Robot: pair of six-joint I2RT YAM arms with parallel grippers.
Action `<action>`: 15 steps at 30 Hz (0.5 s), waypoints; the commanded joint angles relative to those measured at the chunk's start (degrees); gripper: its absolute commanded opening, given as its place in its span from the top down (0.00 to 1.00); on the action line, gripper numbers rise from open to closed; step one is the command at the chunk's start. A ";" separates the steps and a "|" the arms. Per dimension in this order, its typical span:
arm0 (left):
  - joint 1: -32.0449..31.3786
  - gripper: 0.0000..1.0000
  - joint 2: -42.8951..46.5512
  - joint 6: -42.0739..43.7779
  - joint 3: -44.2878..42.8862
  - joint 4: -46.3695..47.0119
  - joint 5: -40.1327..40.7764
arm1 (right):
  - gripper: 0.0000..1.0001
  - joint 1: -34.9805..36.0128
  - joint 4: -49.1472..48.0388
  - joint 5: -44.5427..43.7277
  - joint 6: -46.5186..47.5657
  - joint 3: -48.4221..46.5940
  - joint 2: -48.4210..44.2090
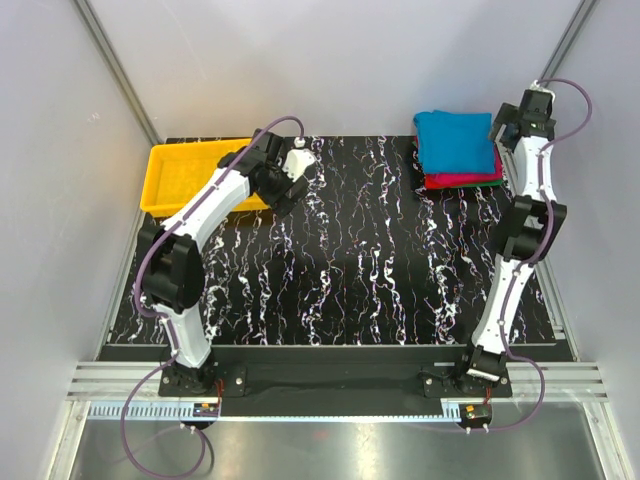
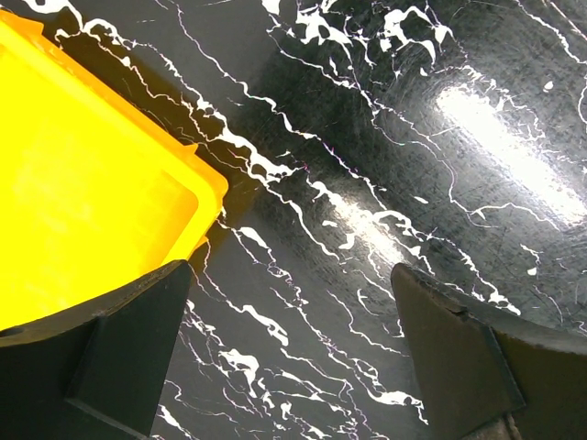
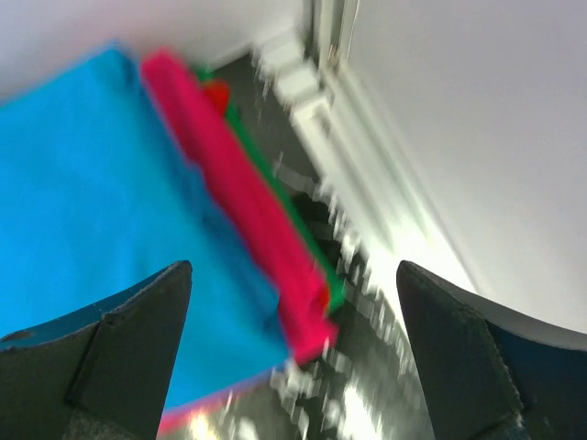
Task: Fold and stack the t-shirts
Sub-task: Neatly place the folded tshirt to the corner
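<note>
Top external view: black white-veined marble-patterned tabletop (image 1: 350,260), grey walls (image 1: 60,150). The left gripper (image 2: 293,339) and right gripper (image 3: 293,339) gape, empty. Blurred: teal-blue cloth t-shirt (image 3: 92,183) tops magenta-pink t-shirt (image 3: 238,202), dark green t-shirt (image 3: 275,197).

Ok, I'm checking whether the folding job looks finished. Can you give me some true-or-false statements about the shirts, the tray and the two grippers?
1. The folded teal-blue cloth shirt lies on top of the stack. True.
2. The yellow plastic tray holds a folded shirt. False: none shows in it. The stack sits on the black marbled table, at the far right.
3. The right gripper is shut on the folded magenta-pink shirt. False: it is open and holds nothing, beside the stack's edge.
4. The left gripper is open, next to a corner of the tray. True.
5. A dark green shirt lies under the magenta-pink one. True.
</note>
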State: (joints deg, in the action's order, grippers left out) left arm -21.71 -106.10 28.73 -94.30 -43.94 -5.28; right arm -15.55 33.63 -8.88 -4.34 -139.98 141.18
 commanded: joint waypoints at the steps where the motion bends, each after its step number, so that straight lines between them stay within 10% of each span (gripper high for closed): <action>1: 0.62 0.01 4.93 1.15 2.09 0.61 1.59 | 0.00 1.49 -3.55 1.42 -4.70 10.22 -14.57; 15: 12.48 0.01 29.71 -0.60 26.96 3.69 -4.75 | 0.00 5.61 -13.77 4.84 -16.40 68.42 -56.53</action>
State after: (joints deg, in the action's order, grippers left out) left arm -10.66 -81.12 28.82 -71.55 -42.30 -8.25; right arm -11.97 20.40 -6.35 -17.72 -77.49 87.26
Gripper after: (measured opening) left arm 0.985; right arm 0.994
